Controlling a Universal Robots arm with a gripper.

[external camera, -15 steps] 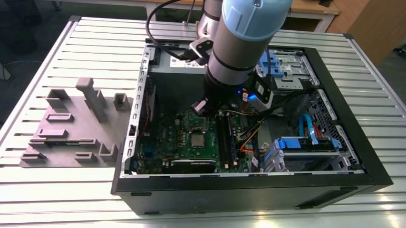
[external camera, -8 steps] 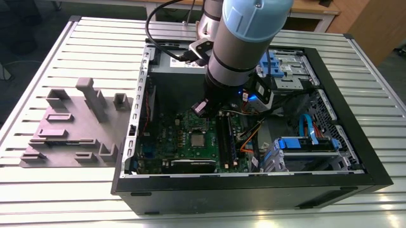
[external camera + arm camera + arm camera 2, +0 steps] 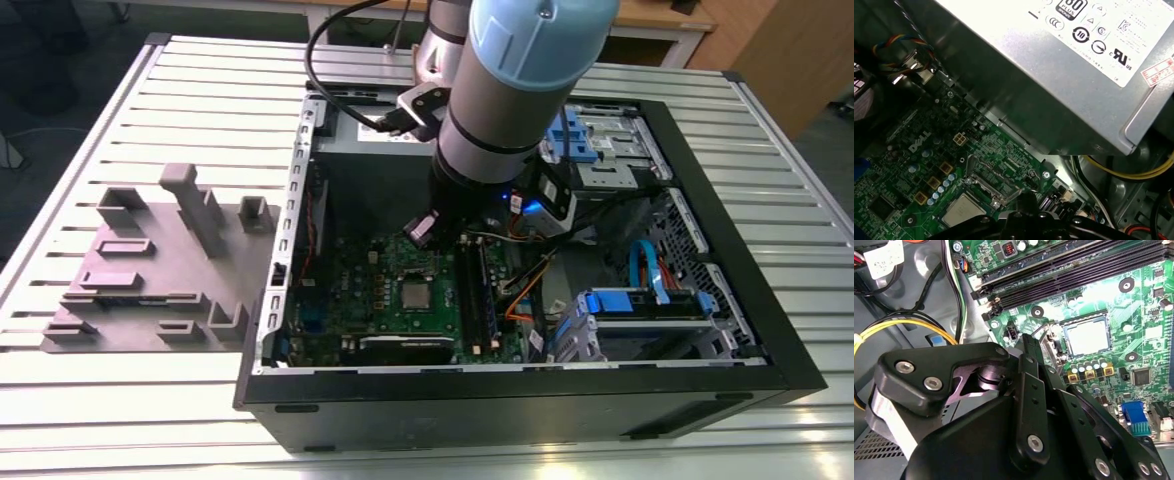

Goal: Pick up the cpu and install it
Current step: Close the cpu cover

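One silvery square cpu (image 3: 1087, 338)

The cpu (image 3: 418, 295) (image 3: 1087, 338) (image 3: 961, 210), a small silvery-grey square chip, lies flat in its motherboard socket.

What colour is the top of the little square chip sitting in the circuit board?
Silvery grey, on the cpu; the second wrist view shows it best.
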